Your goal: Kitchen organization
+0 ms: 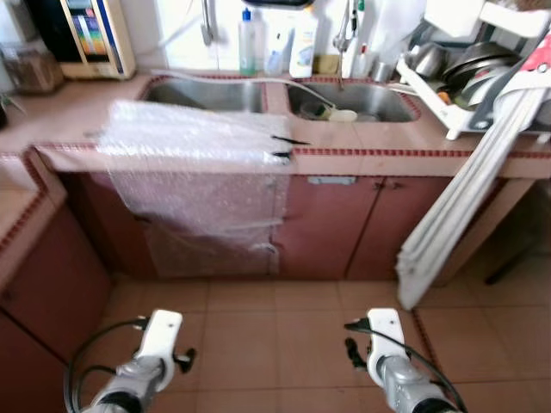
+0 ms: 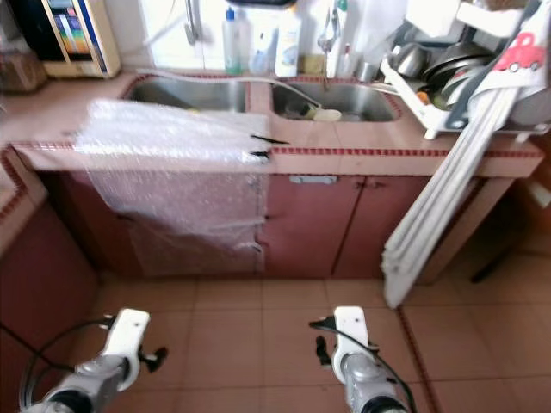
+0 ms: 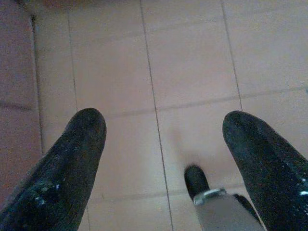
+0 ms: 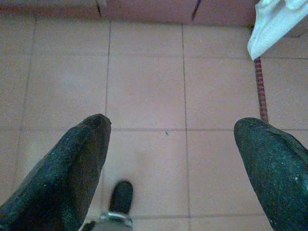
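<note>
A bubble wrap sheet (image 1: 194,163) drapes over the counter (image 1: 362,142) edge below the left sink (image 1: 202,93). A white cloth hangs at right. Over the floor (image 1: 284,335), the left end effector (image 3: 161,139) and right end effector (image 4: 171,144) gape wide, empty.

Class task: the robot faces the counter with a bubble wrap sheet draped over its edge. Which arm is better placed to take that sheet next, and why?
Probably left. The bubble wrap sheet hangs over the counter on the robot's left, roughly ahead of the left pincer. The right pincer hangs farther off. Both are open, low over the floor.
</note>
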`<state>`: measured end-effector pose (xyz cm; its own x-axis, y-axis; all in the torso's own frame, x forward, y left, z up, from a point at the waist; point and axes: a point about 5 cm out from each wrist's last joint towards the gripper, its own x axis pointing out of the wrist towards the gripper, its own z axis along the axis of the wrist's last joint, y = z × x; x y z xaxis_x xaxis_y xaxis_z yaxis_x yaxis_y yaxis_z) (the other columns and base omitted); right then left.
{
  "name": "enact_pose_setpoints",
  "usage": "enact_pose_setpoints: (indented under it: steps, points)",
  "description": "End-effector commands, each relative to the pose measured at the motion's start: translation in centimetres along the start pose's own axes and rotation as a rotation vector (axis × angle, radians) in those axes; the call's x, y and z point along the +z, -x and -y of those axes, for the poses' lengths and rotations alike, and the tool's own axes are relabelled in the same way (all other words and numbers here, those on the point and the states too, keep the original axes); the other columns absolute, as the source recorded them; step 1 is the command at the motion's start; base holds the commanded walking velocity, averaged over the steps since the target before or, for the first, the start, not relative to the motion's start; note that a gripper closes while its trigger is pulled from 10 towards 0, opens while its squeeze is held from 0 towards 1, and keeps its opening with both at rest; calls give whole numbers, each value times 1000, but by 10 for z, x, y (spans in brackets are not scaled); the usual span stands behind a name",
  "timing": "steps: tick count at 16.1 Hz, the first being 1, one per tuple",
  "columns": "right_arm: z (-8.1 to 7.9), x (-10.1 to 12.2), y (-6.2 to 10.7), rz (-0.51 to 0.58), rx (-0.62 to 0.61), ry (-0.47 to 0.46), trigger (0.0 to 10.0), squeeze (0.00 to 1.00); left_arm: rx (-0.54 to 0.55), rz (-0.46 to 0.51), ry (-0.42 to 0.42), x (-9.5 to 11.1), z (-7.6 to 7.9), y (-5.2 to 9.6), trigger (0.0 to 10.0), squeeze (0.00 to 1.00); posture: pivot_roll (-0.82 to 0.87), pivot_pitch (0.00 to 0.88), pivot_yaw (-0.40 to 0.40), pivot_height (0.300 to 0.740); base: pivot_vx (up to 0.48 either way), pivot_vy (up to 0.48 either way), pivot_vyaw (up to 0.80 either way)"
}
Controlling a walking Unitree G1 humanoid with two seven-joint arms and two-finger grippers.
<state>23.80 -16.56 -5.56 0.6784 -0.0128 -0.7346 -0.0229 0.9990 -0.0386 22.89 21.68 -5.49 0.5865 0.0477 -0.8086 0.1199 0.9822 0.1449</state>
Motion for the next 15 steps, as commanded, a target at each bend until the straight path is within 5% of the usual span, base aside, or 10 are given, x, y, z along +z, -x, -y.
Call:
enact_pose_setpoints:
  steps: [1, 6, 12, 15]
  points:
    - [-6, 4, -1, 10, 13, -4, 10000, 0, 19, 10, -7, 3, -6, 1, 10000, 0, -51, 0, -5, 740, 0, 0, 0]
    - [0, 11, -2, 23, -1, -34, 10000, 0, 20, -40, -14, 0, -5, 0, 10000, 0, -25, 0, -27, 740, 0, 0, 0]
    - [-5, 36, -5, 63, 40, 51, 10000, 0, 29, -50, 26, -6, -3, 0, 10000, 0, 6, 0, -85, 740, 0, 0, 0]
    - [-14, 31, -5, 32, 71, 82, 10000, 0, 27, -37, 61, -8, -1, 0, 10000, 0, 14, 0, -114, 740, 0, 0, -796]
